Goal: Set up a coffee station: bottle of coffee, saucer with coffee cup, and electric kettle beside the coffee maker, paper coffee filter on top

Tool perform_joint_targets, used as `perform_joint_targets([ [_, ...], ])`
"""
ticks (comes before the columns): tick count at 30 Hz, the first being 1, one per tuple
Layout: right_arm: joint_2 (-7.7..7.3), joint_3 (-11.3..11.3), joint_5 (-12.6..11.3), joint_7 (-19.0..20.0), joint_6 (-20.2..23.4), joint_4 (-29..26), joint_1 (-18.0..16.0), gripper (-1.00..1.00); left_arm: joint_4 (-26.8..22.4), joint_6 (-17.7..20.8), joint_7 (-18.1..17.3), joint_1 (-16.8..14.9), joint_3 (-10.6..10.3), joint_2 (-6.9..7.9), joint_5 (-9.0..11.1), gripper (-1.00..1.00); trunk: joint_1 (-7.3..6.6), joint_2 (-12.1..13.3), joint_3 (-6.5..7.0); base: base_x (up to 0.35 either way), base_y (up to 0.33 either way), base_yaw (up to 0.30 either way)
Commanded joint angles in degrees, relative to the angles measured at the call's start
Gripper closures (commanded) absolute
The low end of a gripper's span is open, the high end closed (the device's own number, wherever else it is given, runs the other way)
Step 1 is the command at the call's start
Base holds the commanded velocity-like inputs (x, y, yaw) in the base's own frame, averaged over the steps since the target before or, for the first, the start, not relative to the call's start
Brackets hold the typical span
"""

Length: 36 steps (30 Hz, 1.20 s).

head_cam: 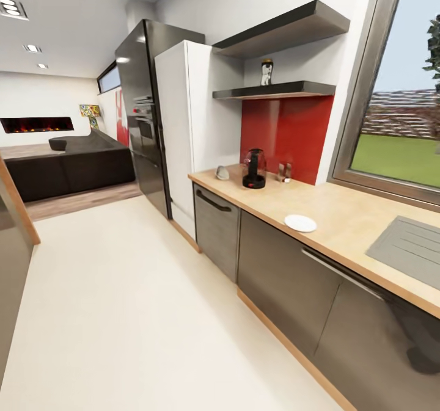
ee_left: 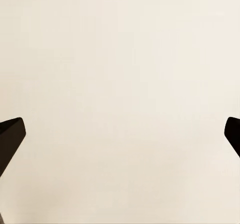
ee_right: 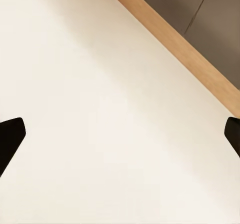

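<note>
- The countertop [head_cam: 342,215] runs along the right wall, from a white tall cabinet [head_cam: 183,130] at its far end toward the near right, over grey cabinets [head_cam: 287,276].
- The kettle [head_cam: 254,169] stands at the far end of the countertop, in front of a red backsplash [head_cam: 287,133].
- Just left of the kettle lies a small pale object [head_cam: 222,172], too small to identify.
- Just right of the kettle, against the backsplash, stand two small items [head_cam: 284,171], also too small to tell.
- The saucer [head_cam: 300,223] lies nearer along the countertop, close to its front edge and well apart from the kettle.
- A grey sink drainer [head_cam: 412,246] is set in the countertop at near right, below a window [head_cam: 403,93].
- The bottle [head_cam: 266,72] stands on the shelf [head_cam: 275,90], above the kettle; a thicker dark board [head_cam: 284,29] hangs higher up.
- A tall black unit with a built-in oven stands left of the white cabinet, with a dark sofa [head_cam: 67,163] far left.
- The left gripper [ee_left: 120,134] hangs over the pale floor [ee_left: 120,59], jaws spread wide, nothing between them.
- The right gripper [ee_right: 120,134] is likewise wide apart and empty, over the floor beside a wooden plinth [ee_right: 175,44].
</note>
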Motion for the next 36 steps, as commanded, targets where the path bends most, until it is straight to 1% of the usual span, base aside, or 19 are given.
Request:
perform_joint_targets([
  [1,0.02,-0.1,0.2,0.0,-0.2,0.0,0.0,-1.0,0.1,-0.2,0.0,0.0,0.1,-0.01,0.2,-1.0,0.03,0.0,-0.06,0.282,0.234,0.0],
  [36,0.02,-0.2,0.1,-0.1,-0.2,0.0,0.0,-1.0,0.1,-0.2,0.0,0.0,0.1,0.07,0.2,-1.0,0.03,0.0,-0.06,0.284,0.225,-0.002],
])
